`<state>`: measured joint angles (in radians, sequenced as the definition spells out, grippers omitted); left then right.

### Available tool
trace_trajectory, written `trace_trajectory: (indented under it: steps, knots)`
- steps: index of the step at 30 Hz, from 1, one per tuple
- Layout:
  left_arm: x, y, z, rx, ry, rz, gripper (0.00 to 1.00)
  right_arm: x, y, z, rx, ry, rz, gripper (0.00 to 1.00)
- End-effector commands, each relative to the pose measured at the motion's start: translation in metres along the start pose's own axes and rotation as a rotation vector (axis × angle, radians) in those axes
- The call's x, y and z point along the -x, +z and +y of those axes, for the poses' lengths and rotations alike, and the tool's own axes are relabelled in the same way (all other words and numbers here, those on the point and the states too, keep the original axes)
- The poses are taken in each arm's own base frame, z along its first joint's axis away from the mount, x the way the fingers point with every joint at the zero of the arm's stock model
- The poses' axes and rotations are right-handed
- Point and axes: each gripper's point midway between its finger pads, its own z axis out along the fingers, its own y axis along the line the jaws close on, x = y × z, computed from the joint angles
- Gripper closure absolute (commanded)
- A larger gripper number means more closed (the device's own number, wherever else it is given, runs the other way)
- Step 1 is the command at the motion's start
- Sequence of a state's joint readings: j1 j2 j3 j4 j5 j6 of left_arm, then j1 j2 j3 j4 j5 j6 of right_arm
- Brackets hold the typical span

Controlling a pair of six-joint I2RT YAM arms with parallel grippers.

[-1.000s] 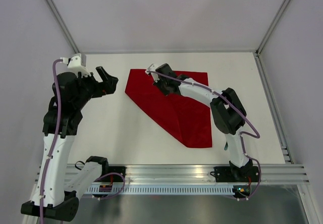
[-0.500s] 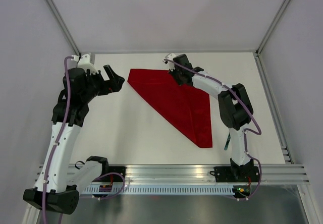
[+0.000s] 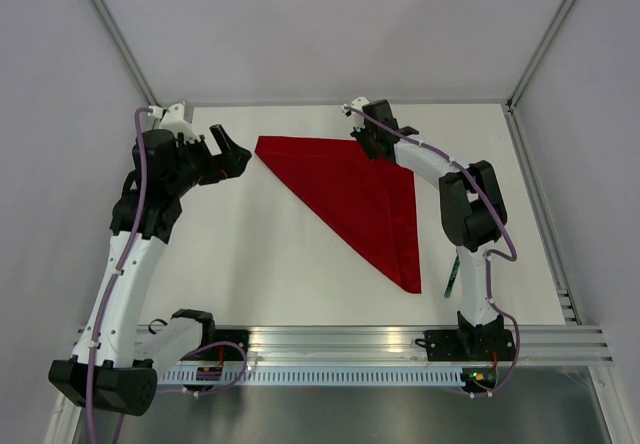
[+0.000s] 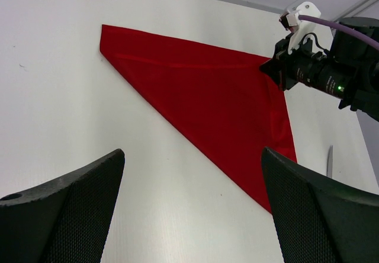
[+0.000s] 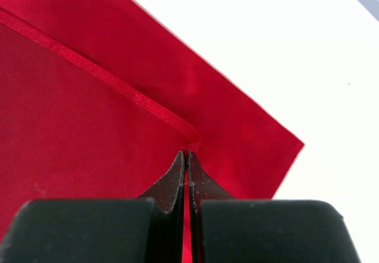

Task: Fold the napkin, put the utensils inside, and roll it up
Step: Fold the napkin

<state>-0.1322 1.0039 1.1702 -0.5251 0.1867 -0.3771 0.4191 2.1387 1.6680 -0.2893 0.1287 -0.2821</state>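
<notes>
Pinching the hem at its very tips, the right tool [image 5: 187, 156] is clenched on the napkin [image 3: 350, 189], a red triangle stretching from it toward the released left tool [image 3: 228, 152]; so thin a bite on slippery cloth could slip and skew the fold.

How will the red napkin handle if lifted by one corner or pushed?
Probably floppy: the napkin lies flat in a folded triangle, so a lifted corner would likely drape. Likely thin and light: the right gripper pinches its top layer with jaws almost meeting. Its slight sheen suggests it may slide or bunch when pushed.
</notes>
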Motion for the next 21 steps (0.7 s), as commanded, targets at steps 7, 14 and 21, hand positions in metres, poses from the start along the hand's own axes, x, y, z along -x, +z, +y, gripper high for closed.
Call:
trace_trajectory:
  steps: [7, 14, 21]
  knots:
    - [0.003, 0.007, -0.004, -0.025, -0.038, -0.014, 0.00, 0.022, 0.003, -0.047, -0.073, 0.067, -0.070, 1.00]
    - [0.003, 0.009, -0.003, -0.023, -0.036, -0.010, 0.00, 0.020, 0.007, -0.066, -0.095, 0.100, -0.071, 1.00]
    - [0.001, 0.012, -0.002, -0.019, -0.035, -0.002, 0.00, 0.012, 0.011, -0.078, -0.111, 0.125, -0.061, 1.00]
